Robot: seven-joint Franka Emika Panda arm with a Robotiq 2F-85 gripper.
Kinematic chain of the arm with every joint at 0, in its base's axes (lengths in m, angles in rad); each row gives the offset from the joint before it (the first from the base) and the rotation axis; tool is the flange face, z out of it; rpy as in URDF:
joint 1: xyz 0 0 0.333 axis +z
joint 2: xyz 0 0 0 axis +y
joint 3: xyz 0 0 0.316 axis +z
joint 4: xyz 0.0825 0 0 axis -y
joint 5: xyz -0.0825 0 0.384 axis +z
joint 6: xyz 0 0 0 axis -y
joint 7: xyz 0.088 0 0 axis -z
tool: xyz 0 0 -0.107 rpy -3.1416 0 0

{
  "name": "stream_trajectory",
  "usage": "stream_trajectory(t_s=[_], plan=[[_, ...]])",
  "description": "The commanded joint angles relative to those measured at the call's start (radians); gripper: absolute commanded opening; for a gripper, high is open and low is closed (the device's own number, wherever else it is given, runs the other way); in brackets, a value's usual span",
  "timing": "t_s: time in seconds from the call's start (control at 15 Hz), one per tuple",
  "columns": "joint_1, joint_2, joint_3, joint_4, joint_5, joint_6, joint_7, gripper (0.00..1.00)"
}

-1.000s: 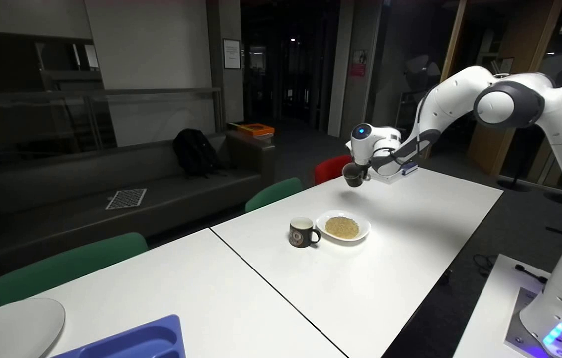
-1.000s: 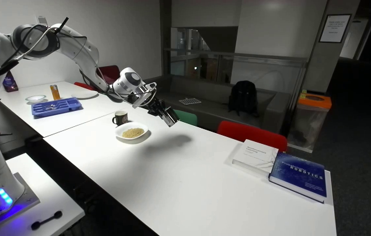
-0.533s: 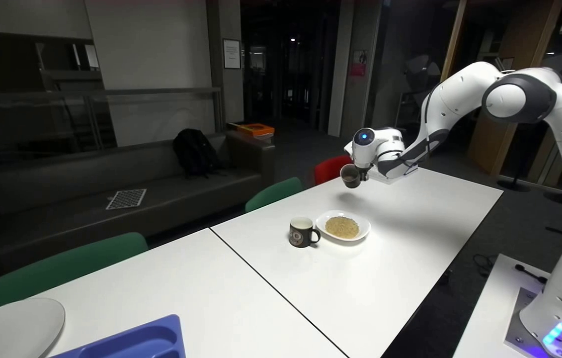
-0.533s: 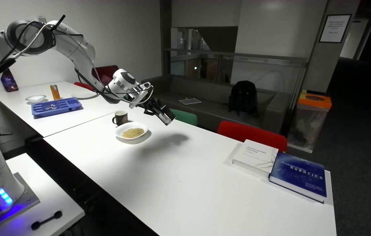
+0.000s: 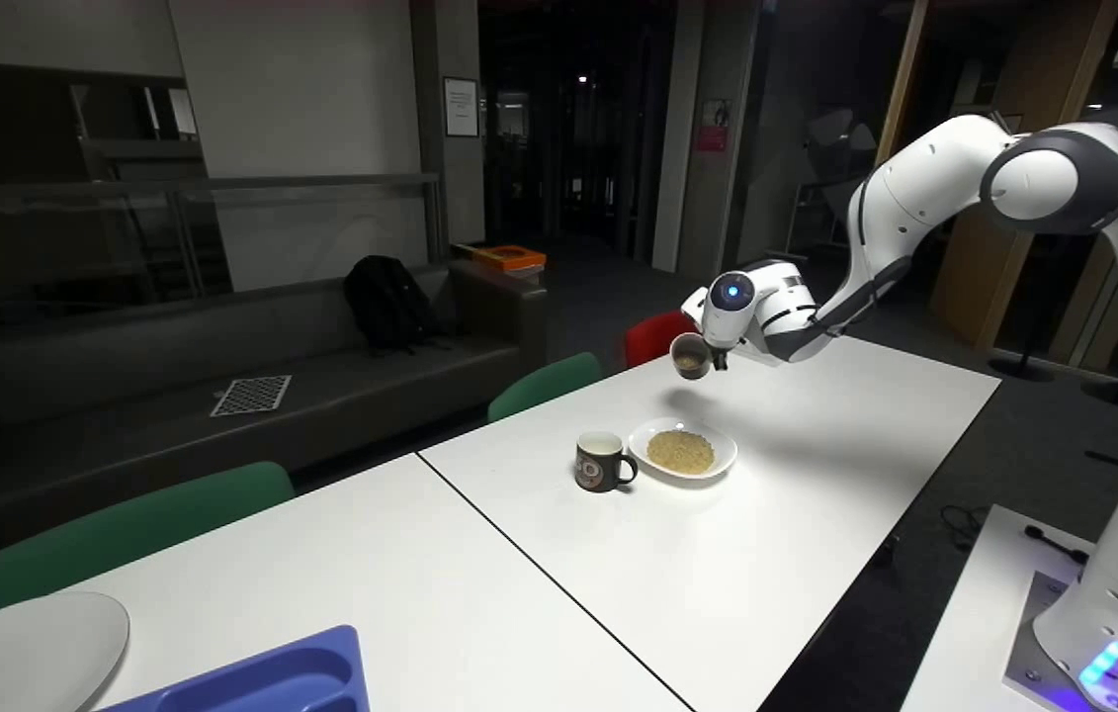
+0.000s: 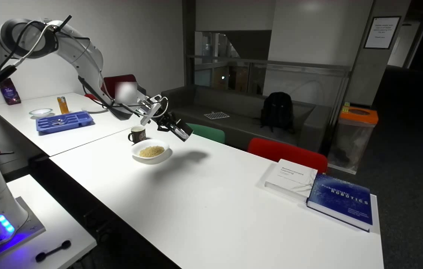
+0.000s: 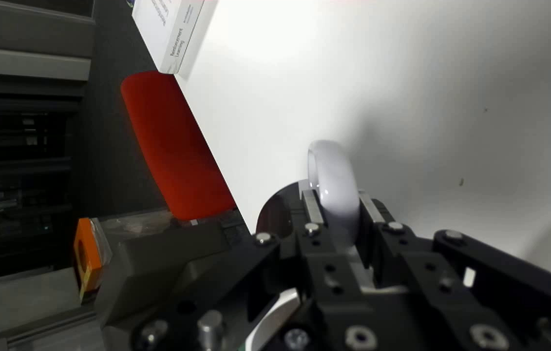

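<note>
My gripper (image 7: pixel 340 207) is shut on the pale handle (image 7: pixel 333 170) of a dark, shiny mug (image 7: pixel 275 209). One finger is on each side of the handle. In both exterior views the held mug (image 5: pixel 690 357) (image 6: pixel 184 130) hangs tilted above the table, its opening partly turned sideways. Something tan shows inside its opening in an exterior view. Below and beside it stands a white dish (image 5: pixel 639 445) (image 6: pixel 135 150) with a heap of tan grain (image 5: pixel 680 452) (image 6: pixel 151 151). A second dark mug (image 5: pixel 598 465) (image 6: pixel 138 134) stands upright right beside the dish.
A white book (image 6: pixel 291 175) and a blue book (image 6: pixel 340 198) lie at one table end. A blue tray (image 6: pixel 65 122) and a large white plate (image 5: pixel 25 648) are at the other. Red (image 7: pixel 178 146) and green (image 5: pixel 549 384) chairs line the far edge.
The gripper and held mug have moved a little toward the dish and the upright mug. The held mug's opening has turned more into view, and tan content shows inside it.
</note>
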Motion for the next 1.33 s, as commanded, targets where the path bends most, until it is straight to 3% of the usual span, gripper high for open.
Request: stream_trajectory(t_s=[0.0, 1.07, 1.13, 1.27], plan=[[-0.03, -0.093, 0.035, -0.078, -0.082, 0.028, 0.052, 0.05], [-0.074, -0.274, 0.046, -0.229, -0.092, -0.003, 0.15, 0.05], [-0.076, -0.193, 0.06, -0.177, -0.048, -0.007, 0.111, 0.21], [-0.08, -0.211, 0.06, -0.188, -0.048, -0.006, 0.112, 0.21]])
